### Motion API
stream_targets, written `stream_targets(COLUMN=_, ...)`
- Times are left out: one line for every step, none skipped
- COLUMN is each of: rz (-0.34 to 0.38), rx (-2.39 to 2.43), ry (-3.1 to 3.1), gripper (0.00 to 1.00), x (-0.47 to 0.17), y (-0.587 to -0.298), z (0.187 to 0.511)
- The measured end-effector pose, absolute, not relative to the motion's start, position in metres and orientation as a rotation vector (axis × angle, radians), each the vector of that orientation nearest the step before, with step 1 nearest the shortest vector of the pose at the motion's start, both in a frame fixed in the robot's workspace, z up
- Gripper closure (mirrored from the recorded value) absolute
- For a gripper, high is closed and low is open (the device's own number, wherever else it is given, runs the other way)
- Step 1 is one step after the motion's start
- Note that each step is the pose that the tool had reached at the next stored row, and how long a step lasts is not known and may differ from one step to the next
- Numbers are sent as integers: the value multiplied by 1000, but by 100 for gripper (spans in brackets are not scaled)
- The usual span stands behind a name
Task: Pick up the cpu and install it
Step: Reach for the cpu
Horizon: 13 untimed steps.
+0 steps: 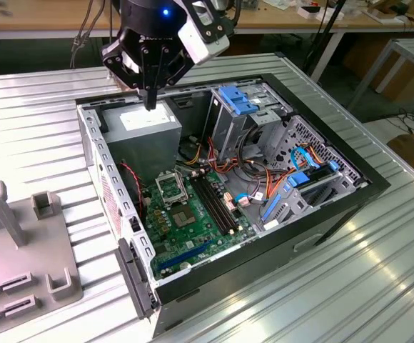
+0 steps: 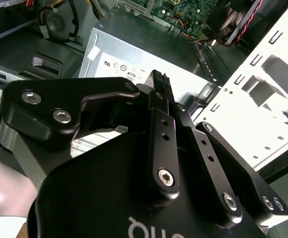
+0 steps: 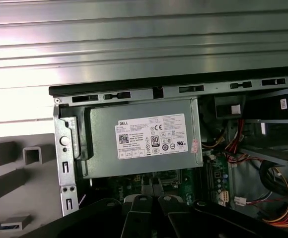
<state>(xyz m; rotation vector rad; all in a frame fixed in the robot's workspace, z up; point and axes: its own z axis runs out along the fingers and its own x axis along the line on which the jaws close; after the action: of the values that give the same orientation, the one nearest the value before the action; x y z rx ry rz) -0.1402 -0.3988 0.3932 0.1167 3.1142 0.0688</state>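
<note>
While the gripper hangs tip-down over the open computer case, its two black fingers are pressed together into one narrow point, and I can make out nothing held between them. Directly under that point lies the grey power supply, its white label facing up at the tool; the fingertips stand just above its top face, and I cannot tell whether they touch it. Past the power supply's edge, lower down and well apart from the fingertips, the green motherboard covers the case floor. The empty cpu socket sits on that board just beside the power supply, a small square with a black frame around a dull grey centre. Further from the tool along the board run the long black memory slots. To the tool's far side, towards the exterior view's right, are a blue-topped drive cage and loose orange and blue cables. Outside the case spreads the ribbed metal table, with a grey fixture tray at the exterior view's left.
</note>
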Motion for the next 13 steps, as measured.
stream_targets(rz=69, rx=117, ry=3114, gripper=89, x=-141, y=-399, z=393)
stream_targets(rz=69, rx=117, ry=3114, gripper=89, x=-141, y=-399, z=393)
stream_targets(rz=69, rx=117, ry=3114, gripper=89, x=-142, y=-399, z=393)
stream_targets(rz=69, rx=117, ry=3114, gripper=89, x=-142, y=-399, z=393)
stream_targets(rz=69, rx=117, ry=3114, gripper=89, x=-143, y=-399, z=393)
stream_targets(rz=69, rx=117, ry=3114, gripper=89, x=-143, y=-399, z=393)
stream_targets(rz=69, rx=117, ry=3114, gripper=89, x=-144, y=-399, z=393)
stream_targets(rz=69, rx=117, ry=3114, gripper=89, x=-145, y=-399, z=393)
stream_targets(rz=69, rx=117, ry=3114, gripper=89, x=-145, y=-399, z=393)
stream_targets(rz=69, rx=117, ry=3114, gripper=89, x=-146, y=-399, z=393)
stream_targets(rz=69, rx=117, ry=3114, gripper=89, x=-147, y=-399, z=393)
stream_targets(rz=69, rx=117, ry=3114, gripper=89, x=-147, y=-399, z=393)
stream_targets(rz=69, rx=117, ry=3114, gripper=89, x=-148, y=-399, z=393)
